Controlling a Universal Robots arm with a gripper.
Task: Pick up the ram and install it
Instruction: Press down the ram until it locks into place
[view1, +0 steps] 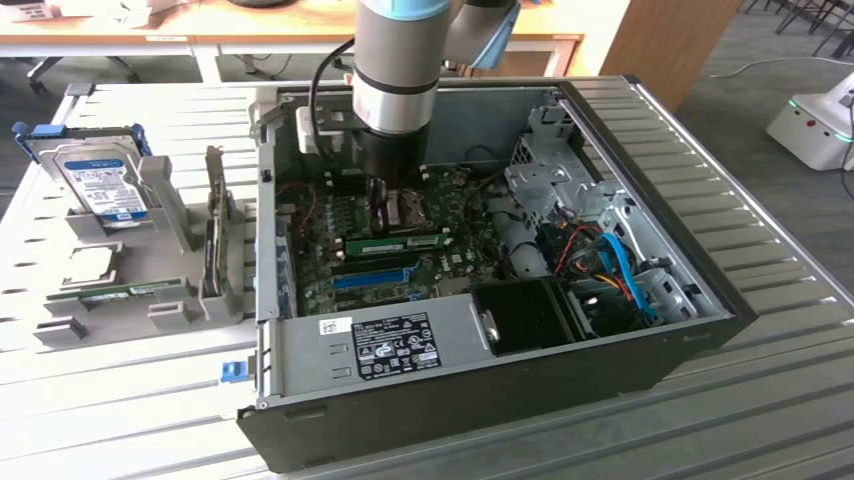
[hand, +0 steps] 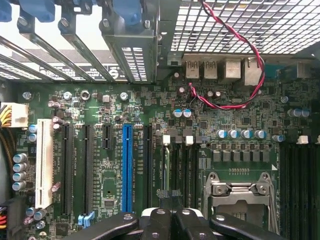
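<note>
I have the gripper (hand: 172, 220) down inside the open computer case (view1: 641, 370), clenched with nothing in it, hovering over the motherboard (hand: 100, 100) near the blue expansion slot (hand: 127, 167). One ram (view1: 396, 243) sits in a slot on the board — the other ram (view1: 131, 291) lies on the grey holder (view1: 167, 315), outside the case.
</note>
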